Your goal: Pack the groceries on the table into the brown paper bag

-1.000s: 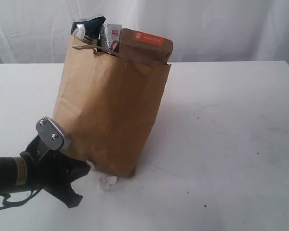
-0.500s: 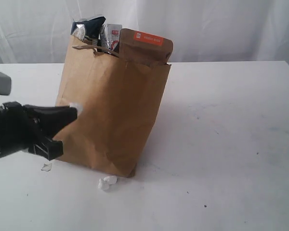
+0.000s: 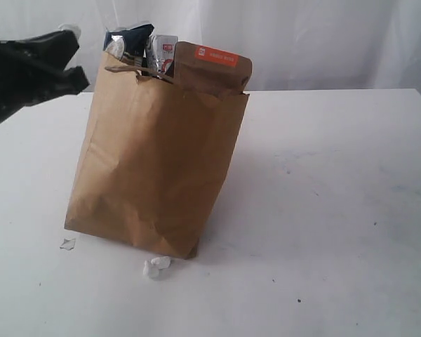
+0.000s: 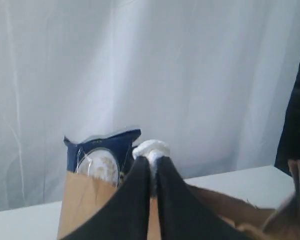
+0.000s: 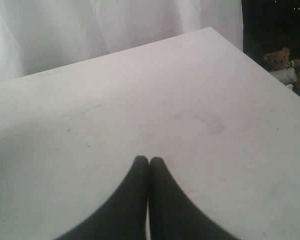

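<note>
Since the brown paper bag (image 3: 154, 168) stands stuffed on the surface (image 3: 337, 175), I'd judge it crushable, best held low; left gripper (image 3: 71, 41) pinches a white bit (image 3: 70, 29) near its rim, right gripper (image 5: 149, 165) clenched empty.

The exterior camera sits a little above the wide flat white tabletop (image 3: 337, 210) and faces across it toward the white curtain (image 3: 302, 42). The tall creased brown paper bag (image 3: 154, 168) stands close before it. The left wrist camera looks along the black left gripper (image 4: 152, 162) at the bag's top from just beside it (both views share the dark blue foil packet (image 3: 130, 35) there). The right wrist camera looks down past the black right gripper (image 5: 149, 161) at tabletop, with the curtain and a few items beyond it.
</note>
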You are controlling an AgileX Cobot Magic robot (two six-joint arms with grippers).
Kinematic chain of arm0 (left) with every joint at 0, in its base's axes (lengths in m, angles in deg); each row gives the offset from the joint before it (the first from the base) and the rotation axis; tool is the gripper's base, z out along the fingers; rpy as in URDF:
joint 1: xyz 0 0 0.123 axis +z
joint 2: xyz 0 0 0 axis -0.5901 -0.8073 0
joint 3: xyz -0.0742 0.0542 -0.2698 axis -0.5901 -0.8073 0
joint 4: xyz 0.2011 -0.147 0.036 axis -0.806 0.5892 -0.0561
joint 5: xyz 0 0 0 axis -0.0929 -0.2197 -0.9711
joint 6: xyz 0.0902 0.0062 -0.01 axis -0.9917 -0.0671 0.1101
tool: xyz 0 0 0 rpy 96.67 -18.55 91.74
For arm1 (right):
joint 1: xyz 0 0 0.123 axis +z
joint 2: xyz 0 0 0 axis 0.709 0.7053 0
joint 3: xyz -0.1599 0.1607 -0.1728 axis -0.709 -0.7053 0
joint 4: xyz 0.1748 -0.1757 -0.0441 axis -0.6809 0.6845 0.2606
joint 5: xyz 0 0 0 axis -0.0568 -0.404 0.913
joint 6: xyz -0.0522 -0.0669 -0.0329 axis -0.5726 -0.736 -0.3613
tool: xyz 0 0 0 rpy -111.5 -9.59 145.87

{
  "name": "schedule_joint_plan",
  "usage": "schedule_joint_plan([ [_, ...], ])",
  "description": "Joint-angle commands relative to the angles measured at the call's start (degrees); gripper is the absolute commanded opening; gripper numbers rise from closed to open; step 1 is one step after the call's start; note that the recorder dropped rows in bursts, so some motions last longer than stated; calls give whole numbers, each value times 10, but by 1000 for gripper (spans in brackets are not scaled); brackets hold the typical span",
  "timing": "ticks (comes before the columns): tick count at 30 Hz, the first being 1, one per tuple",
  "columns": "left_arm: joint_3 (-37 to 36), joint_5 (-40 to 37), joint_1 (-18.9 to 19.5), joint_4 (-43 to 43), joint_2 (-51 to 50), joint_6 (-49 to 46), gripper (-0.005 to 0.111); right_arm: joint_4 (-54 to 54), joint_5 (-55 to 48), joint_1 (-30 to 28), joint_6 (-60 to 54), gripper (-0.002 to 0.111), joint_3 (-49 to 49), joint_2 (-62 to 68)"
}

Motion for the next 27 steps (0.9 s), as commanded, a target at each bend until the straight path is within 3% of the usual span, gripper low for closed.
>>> schedule_joint_plan([
  [1,76,12,-2,-41,-62,17,0,-1,3,2,-1,0,-3,1],
  [5,135,-13,-2,-126,-104,66,0,-1,3,2,-1,0,-3,1],
  [10,178,-24,-2,-220,-134,201,0,-2,3,2,-1,0,-3,1],
  [19,199,-117,-2,-291,-150,259,1,-2,3,2,-1,0,-3,1],
  [21,199,-112,-2,-302,-150,273,7,-2,3,2,-1,0,-3,1],
  [27,199,-122,-2,-343,-148,316,42,-2,3,2,-1,0,-3,1],
])
